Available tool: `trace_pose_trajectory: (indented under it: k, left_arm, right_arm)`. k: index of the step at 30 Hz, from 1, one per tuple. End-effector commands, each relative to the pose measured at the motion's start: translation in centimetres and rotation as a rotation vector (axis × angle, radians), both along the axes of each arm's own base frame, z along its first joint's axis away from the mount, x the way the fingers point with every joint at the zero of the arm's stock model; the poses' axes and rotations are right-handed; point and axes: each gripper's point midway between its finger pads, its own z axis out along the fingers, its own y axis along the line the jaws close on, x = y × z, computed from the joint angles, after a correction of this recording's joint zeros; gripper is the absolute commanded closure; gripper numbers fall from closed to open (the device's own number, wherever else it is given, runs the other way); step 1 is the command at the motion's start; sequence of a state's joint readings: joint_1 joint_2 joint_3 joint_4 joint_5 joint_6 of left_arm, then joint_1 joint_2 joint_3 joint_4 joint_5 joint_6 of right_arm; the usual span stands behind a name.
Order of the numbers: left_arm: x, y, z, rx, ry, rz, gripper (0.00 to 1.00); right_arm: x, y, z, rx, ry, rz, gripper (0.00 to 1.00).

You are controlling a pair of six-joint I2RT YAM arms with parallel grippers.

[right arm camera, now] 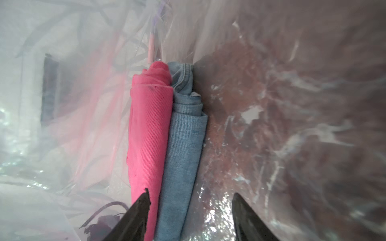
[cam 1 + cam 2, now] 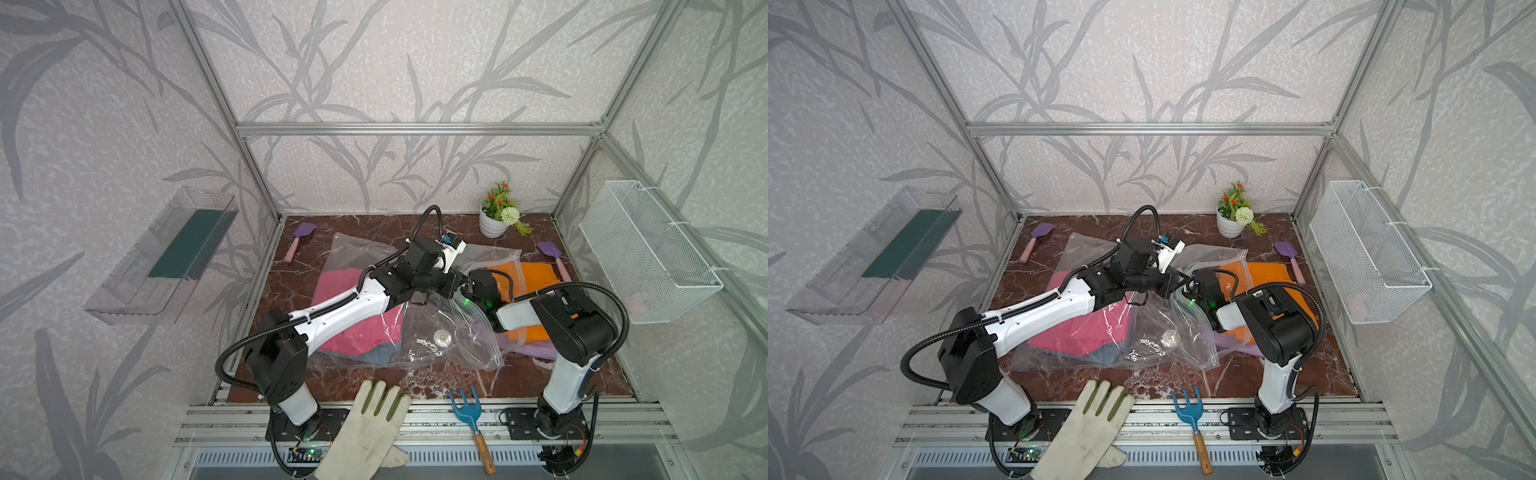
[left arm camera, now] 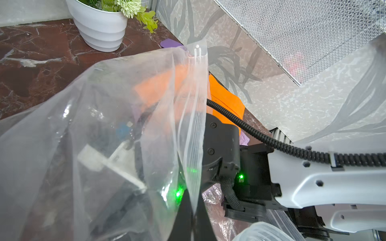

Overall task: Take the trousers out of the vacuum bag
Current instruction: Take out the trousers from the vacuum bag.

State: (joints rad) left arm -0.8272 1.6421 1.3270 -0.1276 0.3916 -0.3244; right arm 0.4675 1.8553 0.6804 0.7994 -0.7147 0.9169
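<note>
Glove (image 2: 365, 424) foremost, vacuum bag (image 2: 424, 353) mid-table in a top view. Left wrist: left gripper (image 3: 193, 217) pinches the bag's zip edge. Right wrist: right gripper (image 1: 191, 192), jaws apart, faces pink trousers (image 1: 149, 129) and denim trousers (image 1: 183, 135) inside; closing may snag plastic.

Pink trousers (image 1: 149, 129), blue denim trousers (image 1: 183, 135), orange trousers (image 2: 536, 274); the tabletop (image 2: 299, 282) is veined red-brown.

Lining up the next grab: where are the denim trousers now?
In the right wrist view the denim trousers lie inside the bag, against the pink trousers, just ahead of the open right gripper.
</note>
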Motion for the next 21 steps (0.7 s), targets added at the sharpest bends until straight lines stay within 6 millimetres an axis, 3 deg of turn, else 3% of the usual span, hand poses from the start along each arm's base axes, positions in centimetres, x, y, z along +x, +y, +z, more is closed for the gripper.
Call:
trace_pose_trajectory:
  k: [1,13,21]
  left_arm:
    - [-0.4,-0.7,1.2,-0.015,-0.022,-0.025,1.0]
    - [-0.8,-0.8,1.3,-0.011,-0.031,-0.031,1.0]
    - [-0.7,-0.6,1.4,-0.002,-0.044,-0.028,1.0]
  right_arm:
    - [0.5,1.4,1.0,0.026,-0.042,0.011,0.35]
    - [-1.1,6.7,0.4,0.061,-0.034,0.102,0.34]
    - [-1.7,8.2,-0.7,0.042,-0.01,0.119,0.37]
